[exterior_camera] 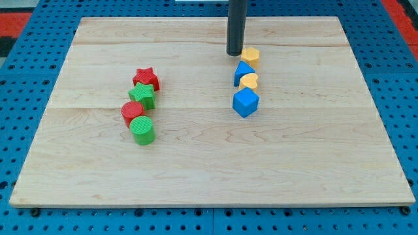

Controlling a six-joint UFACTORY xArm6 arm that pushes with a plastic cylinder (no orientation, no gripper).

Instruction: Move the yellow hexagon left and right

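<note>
The yellow hexagon (251, 56) lies on the wooden board (209, 163) in the upper middle-right part of the view. My tip (234, 53) stands just to the hexagon's left, touching it or nearly so. Below the hexagon, in a column, lie a blue block of unclear shape (243, 71), a yellow heart (249, 82) and a blue cube (245, 102).
On the view's left a second cluster lies in a column: a red star (145, 79), a green star (143, 96), a red cylinder (132, 113) and a green cylinder (142, 130). A blue pegboard (398, 65) surrounds the board.
</note>
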